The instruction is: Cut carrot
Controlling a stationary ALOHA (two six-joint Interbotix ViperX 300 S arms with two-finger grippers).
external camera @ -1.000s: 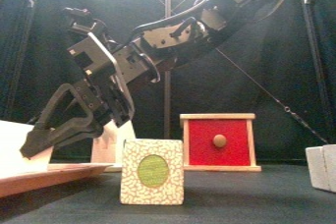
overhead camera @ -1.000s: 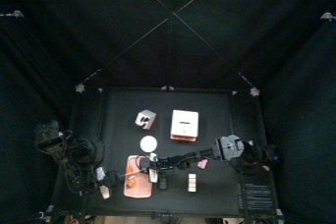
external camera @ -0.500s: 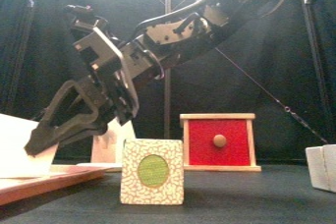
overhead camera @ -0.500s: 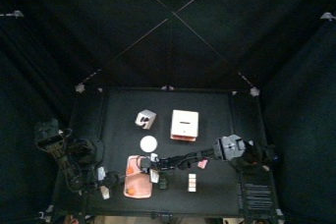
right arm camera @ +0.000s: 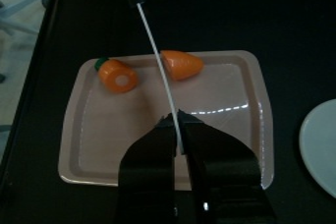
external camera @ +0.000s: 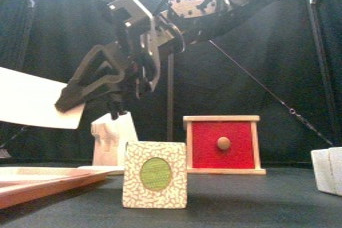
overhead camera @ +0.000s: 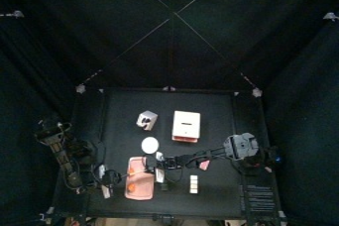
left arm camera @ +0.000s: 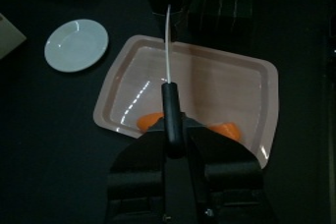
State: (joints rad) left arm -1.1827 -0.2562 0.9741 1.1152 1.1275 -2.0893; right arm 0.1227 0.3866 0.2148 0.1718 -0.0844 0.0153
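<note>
two carrot pieces point(right arm camera: 147, 69) on tray point(right arm camera: 230, 135); right tool point(right arm camera: 195, 130) grips knife point(right arm camera: 148, 27); no writing legible.

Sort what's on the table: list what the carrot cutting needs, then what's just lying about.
For the job:
carrot pieces, already in two
pink cutting tray
knife
right hand, gripping the knife

Lying about:
white plate
red box with knob
green-oval card box
white block

The black bench point(overhead camera: 219, 106) carries a pink tray point(overhead camera: 138, 182) near its front-left, a small white plate point(overhead camera: 150, 145) just behind it, a red-and-white box point(overhead camera: 185, 124), a grey block point(overhead camera: 145, 121), and small pale cubes point(overhead camera: 193, 181) near the front.
</note>
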